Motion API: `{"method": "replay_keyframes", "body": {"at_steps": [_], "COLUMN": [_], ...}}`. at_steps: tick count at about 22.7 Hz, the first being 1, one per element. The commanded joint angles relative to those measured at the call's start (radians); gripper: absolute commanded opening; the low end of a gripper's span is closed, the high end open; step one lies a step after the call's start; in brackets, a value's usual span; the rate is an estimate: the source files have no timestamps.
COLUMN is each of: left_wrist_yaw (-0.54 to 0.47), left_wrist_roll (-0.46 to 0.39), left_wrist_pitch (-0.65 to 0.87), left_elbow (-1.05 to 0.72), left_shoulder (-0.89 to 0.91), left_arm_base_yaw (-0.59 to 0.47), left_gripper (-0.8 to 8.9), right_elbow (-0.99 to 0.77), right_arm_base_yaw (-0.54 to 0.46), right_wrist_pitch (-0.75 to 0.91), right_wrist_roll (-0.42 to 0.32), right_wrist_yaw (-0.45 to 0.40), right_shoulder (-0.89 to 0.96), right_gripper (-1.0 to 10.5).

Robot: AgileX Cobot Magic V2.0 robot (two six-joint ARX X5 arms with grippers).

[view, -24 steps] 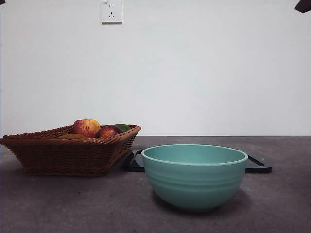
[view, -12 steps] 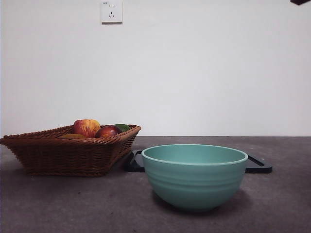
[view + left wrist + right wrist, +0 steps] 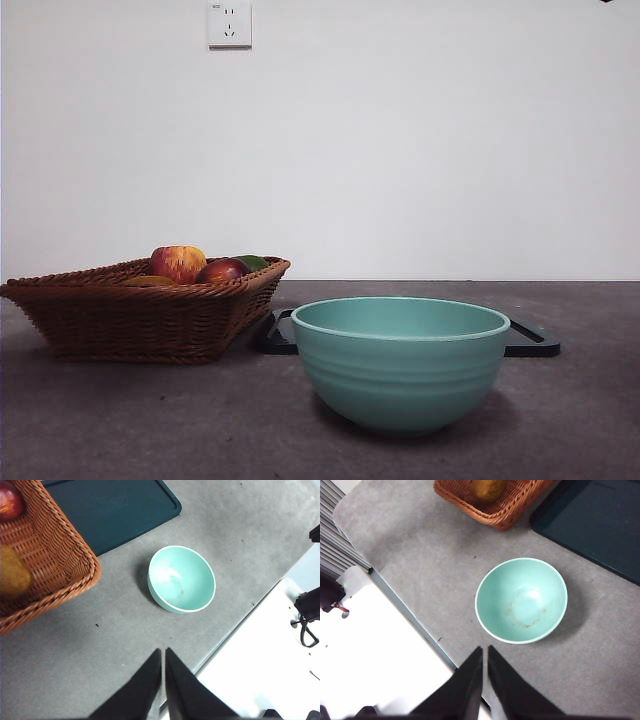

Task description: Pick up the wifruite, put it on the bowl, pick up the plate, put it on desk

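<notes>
The wifruite point(image 3: 11, 574), a dull brown oval, lies in the wicker basket point(image 3: 60, 555) and shows in the right wrist view as well point(image 3: 489, 487). The teal-green bowl point(image 3: 400, 362) stands empty on the dark grey desk point(image 3: 150, 420), next to the basket; both wrist views look down into the bowl point(image 3: 182, 578) point(image 3: 521, 600). My left gripper point(image 3: 163, 652) hangs high above the desk near its front edge, shut and empty. My right gripper point(image 3: 485, 650) is also high, shut and empty. The plate is the flat black tray behind the bowl.
The basket point(image 3: 140, 310) also holds a red-and-yellow apple point(image 3: 178, 263) and a dark red fruit point(image 3: 222, 271). The glossy black tray point(image 3: 530, 340) lies flat behind the bowl. The desk's front edge runs close under both grippers. A wall socket point(image 3: 229, 23) sits high on the wall.
The black arm tips at the top corners of the front view have risen almost out of the picture. Bowl, basket and fruit have not moved.
</notes>
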State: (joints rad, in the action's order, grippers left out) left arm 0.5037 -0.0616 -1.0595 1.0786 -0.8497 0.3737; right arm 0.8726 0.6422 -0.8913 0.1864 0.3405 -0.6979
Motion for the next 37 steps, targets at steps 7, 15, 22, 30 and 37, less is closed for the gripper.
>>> {"method": "replay_keyframes", "body": {"at_steps": [7, 15, 22, 30, 37], "left_wrist_yaw": [0.006, -0.19, -0.468, -0.488, -0.488], "left_wrist_roll": [-0.005, -0.077, -0.076, -0.075, -0.073], "left_wrist_pitch": [0.01, 0.615, 0.901, 0.904, 0.901], "left_elbow": [0.01, -0.101, -0.446, -0.71, -0.894], "left_shoulder": [0.006, 0.269, 0.573, 0.714, 0.791], "left_arm_base_yaw": [0.004, -0.24, -0.396, -0.448, -0.447], "left_gripper": [0.1, 0.09, 0.09, 0.09, 0.09], "right_elbow": [0.02, 0.02, 0.02, 0.02, 0.02], "right_arm_base_yaw": [0.008, 0.008, 0.008, 0.008, 0.008], "right_wrist_pitch": [0.01, 0.01, 0.01, 0.024, 0.031], "right_wrist_roll": [-0.011, -0.011, -0.011, -0.011, -0.011], "right_wrist_yaw": [0.0, 0.0, 0.0, 0.0, 0.0], "right_shoulder": [-0.006, -0.006, -0.006, -0.006, -0.006], "right_gripper": [0.1, 0.1, 0.1, 0.1, 0.1]}}
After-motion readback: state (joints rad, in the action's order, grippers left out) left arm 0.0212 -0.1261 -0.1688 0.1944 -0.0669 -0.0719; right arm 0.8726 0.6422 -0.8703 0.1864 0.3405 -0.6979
